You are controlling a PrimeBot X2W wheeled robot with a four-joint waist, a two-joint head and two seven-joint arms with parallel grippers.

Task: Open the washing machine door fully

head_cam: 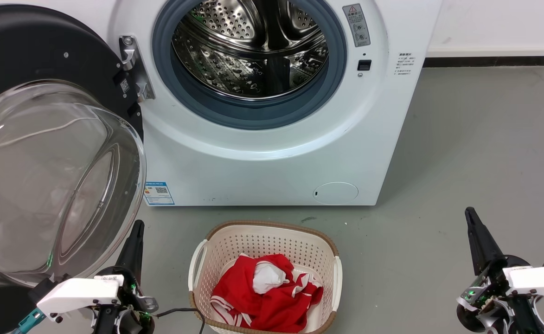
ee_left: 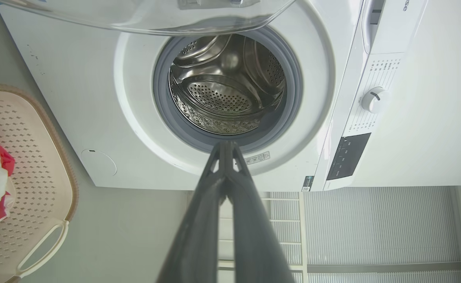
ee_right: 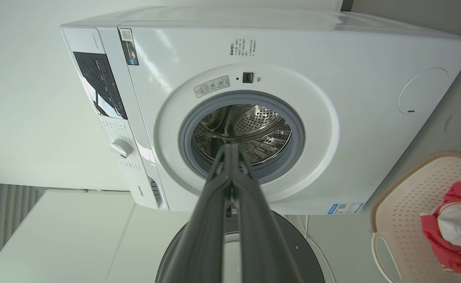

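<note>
At the far left the washing machine door stands wide open on its hinge, its black disc cut off by the picture's edge and its clear glass bowl bulging toward the camera. Just beside the bowl's lower rim is the left hand, fingers pressed together on nothing; whether it touches the glass cannot be told. A blue label with a code square sits at the machine's lower left corner, its print too small to read. The steel drum gapes above a basket holding red and white cloth. A grey warning sticker bears a triangle sign, and the text block beside it is illegible. In the left wrist view the brand name is cut off, leaving only "se". The right hand, fingers closed and empty, is over the floor well apart from the machine.
</note>
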